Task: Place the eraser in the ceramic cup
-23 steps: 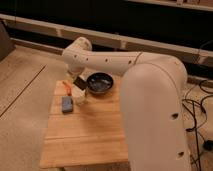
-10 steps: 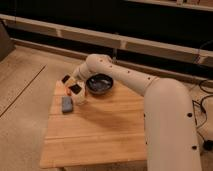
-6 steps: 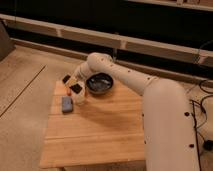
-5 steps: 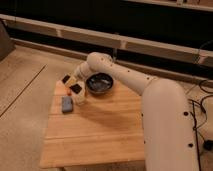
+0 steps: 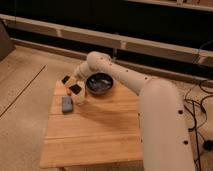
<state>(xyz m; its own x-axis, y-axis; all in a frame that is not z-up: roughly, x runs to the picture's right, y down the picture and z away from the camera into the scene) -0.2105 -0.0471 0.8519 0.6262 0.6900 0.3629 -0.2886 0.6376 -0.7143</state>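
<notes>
My gripper [image 5: 73,84] is at the back left of the wooden table [image 5: 95,135], just left of the dark bowl. Two small black finger pads, spread apart [image 5: 75,88], are at the gripper's tip. The tip sits right over the mouth of the small white ceramic cup [image 5: 80,97], which stands upright below it. The eraser is no longer held; I cannot see whether it rests in the cup. The arm reaches in from the right, passing over the back of the bowl.
A wide dark round bowl [image 5: 100,83] stands right of the cup. A blue-grey rectangular block [image 5: 67,104] lies left of the cup near the table's left edge. Cables [image 5: 197,107] lie on the floor at the right.
Since 2.3 s ago the arm has stretched out and the gripper has settled over the cup. Over the last second it has hardly moved.
</notes>
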